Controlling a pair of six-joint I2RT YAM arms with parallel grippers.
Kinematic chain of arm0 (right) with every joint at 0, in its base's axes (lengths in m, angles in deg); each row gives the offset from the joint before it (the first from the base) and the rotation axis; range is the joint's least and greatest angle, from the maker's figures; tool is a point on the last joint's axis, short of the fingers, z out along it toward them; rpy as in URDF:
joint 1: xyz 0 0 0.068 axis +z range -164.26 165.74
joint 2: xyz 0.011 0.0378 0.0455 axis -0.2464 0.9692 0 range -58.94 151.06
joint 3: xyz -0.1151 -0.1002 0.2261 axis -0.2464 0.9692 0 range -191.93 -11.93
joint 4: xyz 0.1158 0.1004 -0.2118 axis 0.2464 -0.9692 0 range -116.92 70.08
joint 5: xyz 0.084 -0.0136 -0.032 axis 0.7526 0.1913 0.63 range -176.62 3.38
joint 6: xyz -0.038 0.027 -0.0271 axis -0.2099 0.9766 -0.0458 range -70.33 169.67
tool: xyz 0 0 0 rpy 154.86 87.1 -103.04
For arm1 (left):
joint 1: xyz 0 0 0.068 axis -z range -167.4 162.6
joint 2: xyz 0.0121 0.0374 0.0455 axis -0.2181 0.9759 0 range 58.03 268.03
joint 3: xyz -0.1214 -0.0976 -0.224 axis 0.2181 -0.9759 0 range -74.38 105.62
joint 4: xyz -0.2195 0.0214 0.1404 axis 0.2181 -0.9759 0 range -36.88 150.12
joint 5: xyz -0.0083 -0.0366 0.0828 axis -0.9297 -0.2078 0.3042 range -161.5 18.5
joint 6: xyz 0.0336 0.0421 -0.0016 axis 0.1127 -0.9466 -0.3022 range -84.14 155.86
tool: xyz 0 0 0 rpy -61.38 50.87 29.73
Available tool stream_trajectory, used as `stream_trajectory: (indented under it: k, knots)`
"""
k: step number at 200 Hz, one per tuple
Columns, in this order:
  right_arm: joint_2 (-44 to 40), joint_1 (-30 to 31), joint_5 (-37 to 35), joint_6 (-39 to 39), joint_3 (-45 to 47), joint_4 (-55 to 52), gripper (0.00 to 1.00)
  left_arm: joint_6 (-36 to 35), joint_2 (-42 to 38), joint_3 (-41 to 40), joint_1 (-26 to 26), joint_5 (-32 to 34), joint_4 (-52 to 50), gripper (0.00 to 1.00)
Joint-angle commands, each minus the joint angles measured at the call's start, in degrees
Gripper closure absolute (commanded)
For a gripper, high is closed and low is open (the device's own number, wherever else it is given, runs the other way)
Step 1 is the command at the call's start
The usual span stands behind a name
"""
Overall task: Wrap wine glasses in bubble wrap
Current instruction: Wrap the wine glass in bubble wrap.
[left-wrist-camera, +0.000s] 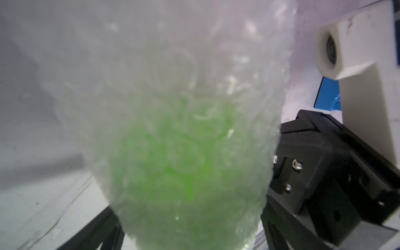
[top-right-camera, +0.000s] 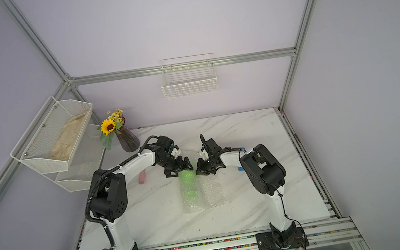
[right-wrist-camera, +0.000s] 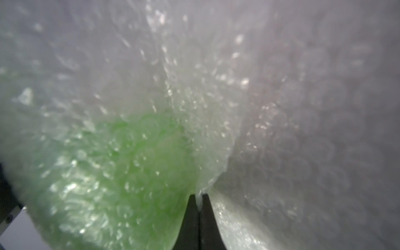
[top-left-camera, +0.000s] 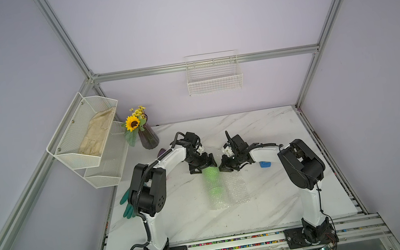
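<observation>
The lime-green wine glass (top-left-camera: 212, 182) lies on its side on the marble table, rolled inside the bubble wrap (top-left-camera: 238, 188); both show in both top views, glass (top-right-camera: 189, 185) and bubble wrap (top-right-camera: 212, 190). A loose flap of wrap lies flat to the right of the roll. My left gripper (top-left-camera: 203, 169) is open at the roll's far end, its fingers (left-wrist-camera: 101, 231) standing on either side of the wrapped glass (left-wrist-camera: 173, 162). My right gripper (right-wrist-camera: 198, 200) is shut on a fold of bubble wrap (right-wrist-camera: 281, 129) right beside the green glass (right-wrist-camera: 140, 164).
A purple vase with flowers (top-left-camera: 148, 138) stands at the back left, by a white mesh shelf (top-left-camera: 83, 136). A teal glove (top-left-camera: 126, 205) lies behind the left arm. A blue object (top-left-camera: 265, 164) sits under the right arm, and a pink stick (top-right-camera: 142, 177) near the left arm. A wire basket (top-left-camera: 214, 75) hangs on the back wall.
</observation>
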Motion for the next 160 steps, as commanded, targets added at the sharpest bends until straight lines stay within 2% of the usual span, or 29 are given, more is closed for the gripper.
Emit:
stream_trajectory:
  k: [1,33,72,97,108,135,160]
  knots:
    - [1.09,0.26,0.92,0.61,0.99,1.94,1.0,1.93,-0.26,-0.67,0.64,-3.51,5.16,0.06]
    - [1.13,0.24,0.95,0.53,0.96,1.63,1.0,3.63,0.36,-2.84,0.64,-4.5,9.04,0.07]
    - [0.16,0.26,-0.53,-0.02,0.21,-0.04,1.0,3.38,0.25,-3.1,0.63,-2.46,8.22,0.23]
    - [-1.64,0.21,-1.55,0.0,-0.07,-1.55,0.72,1.92,0.4,-1.1,0.71,-0.03,4.19,0.28]
    - [-2.7,0.13,-2.48,0.29,0.05,-2.45,0.64,0.94,0.66,0.4,0.73,2.01,1.12,0.28]
    - [-6.31,-1.29,-5.63,0.68,1.11,-4.62,0.54,-2.64,2.67,6.84,1.01,8.39,-9.55,0.28]
    - [-9.44,-3.29,-8.74,-0.18,2.31,-6.94,0.51,-5.59,5.03,13.15,1.84,14.83,-18.67,0.29]
